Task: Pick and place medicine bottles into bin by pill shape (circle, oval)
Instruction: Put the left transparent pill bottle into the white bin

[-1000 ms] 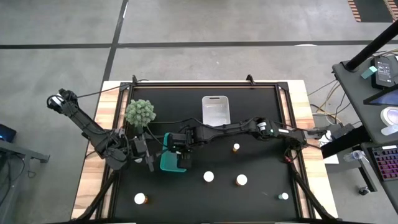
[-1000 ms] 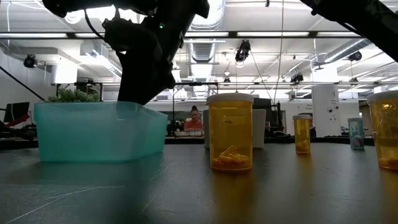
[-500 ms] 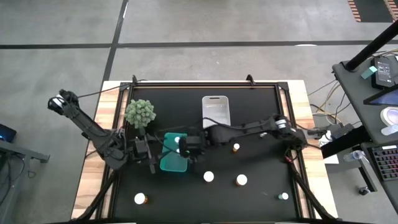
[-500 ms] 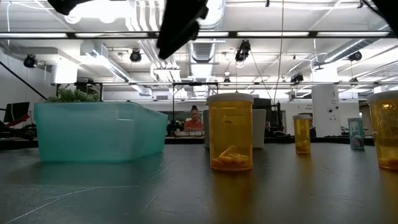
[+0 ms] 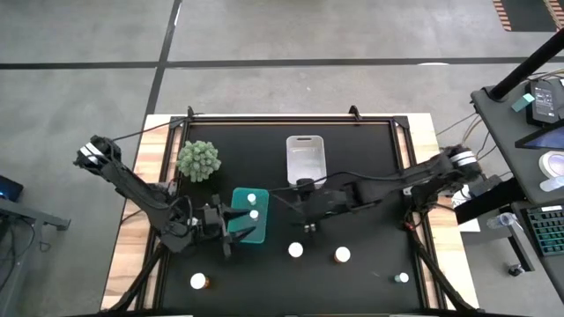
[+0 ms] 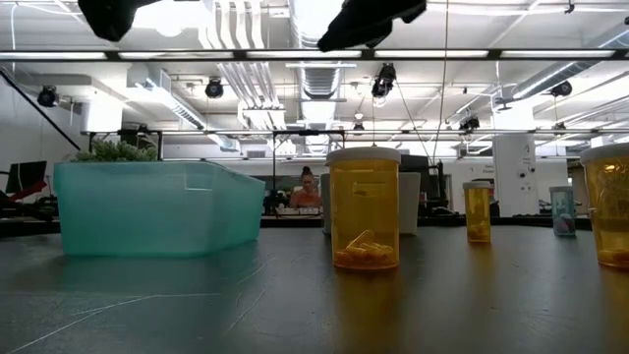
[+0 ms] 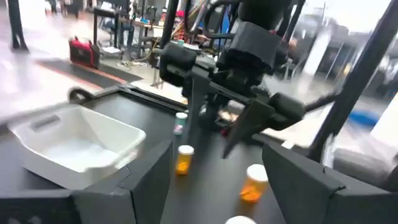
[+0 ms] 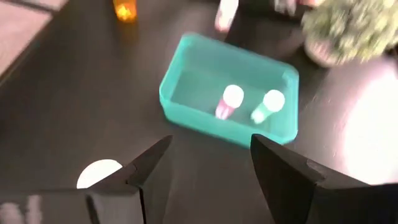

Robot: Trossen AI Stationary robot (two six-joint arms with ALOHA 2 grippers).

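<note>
And the right gripper (image 5: 306, 227) hung wide open and empty beside the teal bin (image 5: 238, 232), two medicine bottles (image 8: 230, 100) lying inside

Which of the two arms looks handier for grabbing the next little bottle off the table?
Probably the right. Its open right gripper hangs just above a white-capped bottle, with another bottle nearby. The left gripper, also open, waits beside the teal bin, farther from them.
</note>
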